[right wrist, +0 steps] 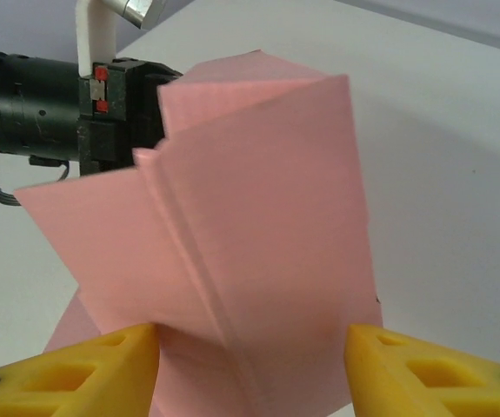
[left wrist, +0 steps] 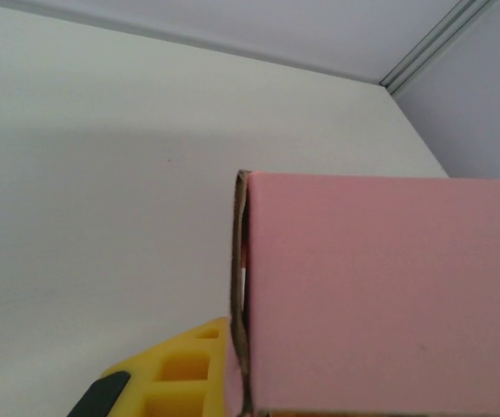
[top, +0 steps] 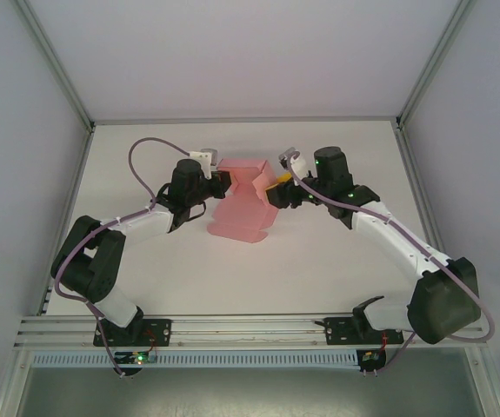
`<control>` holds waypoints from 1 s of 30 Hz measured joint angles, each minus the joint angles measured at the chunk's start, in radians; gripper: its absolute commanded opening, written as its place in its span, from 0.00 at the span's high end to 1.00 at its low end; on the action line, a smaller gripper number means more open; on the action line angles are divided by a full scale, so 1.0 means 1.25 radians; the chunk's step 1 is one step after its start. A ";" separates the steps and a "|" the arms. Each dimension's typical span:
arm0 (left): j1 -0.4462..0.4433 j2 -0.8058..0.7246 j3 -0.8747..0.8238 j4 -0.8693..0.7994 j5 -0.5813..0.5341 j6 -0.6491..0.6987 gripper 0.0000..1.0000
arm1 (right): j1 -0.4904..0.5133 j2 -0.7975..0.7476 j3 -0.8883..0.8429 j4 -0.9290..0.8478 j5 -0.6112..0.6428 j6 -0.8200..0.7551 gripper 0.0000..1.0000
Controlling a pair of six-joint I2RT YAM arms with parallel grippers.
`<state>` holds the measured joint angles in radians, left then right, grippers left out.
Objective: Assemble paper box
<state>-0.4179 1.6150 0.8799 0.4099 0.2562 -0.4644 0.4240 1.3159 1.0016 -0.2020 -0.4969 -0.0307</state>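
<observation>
Looking down from the top view: white table (top: 336,261) inside pale grey walls (top: 232,52). The paper box (top: 243,211), part-folded, sits mid-table between the left claw (top: 223,182) and the right claw (top: 276,185).

Left wrist: left claw closed, pinching the box's edge; one yellow finger (left wrist: 184,369) visible beside it.

Right wrist: yellow fingers (right wrist: 67,375) stand apart astride the box; cannot tell if they press it.

Overhead view looks down — close wrist views, facing inward, share paper box (top: 236,213).
</observation>
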 measured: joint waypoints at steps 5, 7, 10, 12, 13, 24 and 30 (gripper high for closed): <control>-0.003 0.000 0.001 -0.012 -0.003 0.015 1.00 | 0.021 0.000 0.011 -0.019 0.061 -0.002 0.47; -0.007 -0.001 0.002 -0.013 -0.003 0.020 1.00 | 0.031 0.000 0.019 -0.027 0.090 -0.002 0.48; -0.018 -0.011 0.002 -0.024 -0.016 0.029 1.00 | 0.050 0.004 0.031 -0.034 0.133 -0.002 0.48; -0.021 -0.018 0.004 -0.031 -0.028 0.032 1.00 | 0.065 0.009 0.038 -0.037 0.170 -0.002 0.49; -0.022 -0.020 0.006 -0.034 -0.036 0.034 1.00 | 0.072 0.012 0.041 -0.036 0.187 -0.002 0.49; -0.035 -0.054 0.007 -0.088 -0.080 0.037 1.00 | 0.135 0.044 0.046 0.005 0.407 0.004 0.60; -0.061 -0.100 0.035 -0.178 -0.151 0.053 1.00 | 0.156 0.045 0.011 0.090 0.522 0.005 0.74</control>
<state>-0.4946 1.4895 0.9237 0.1875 0.0677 -0.3985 0.6189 1.3724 1.0157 -0.0895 0.1555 -0.0238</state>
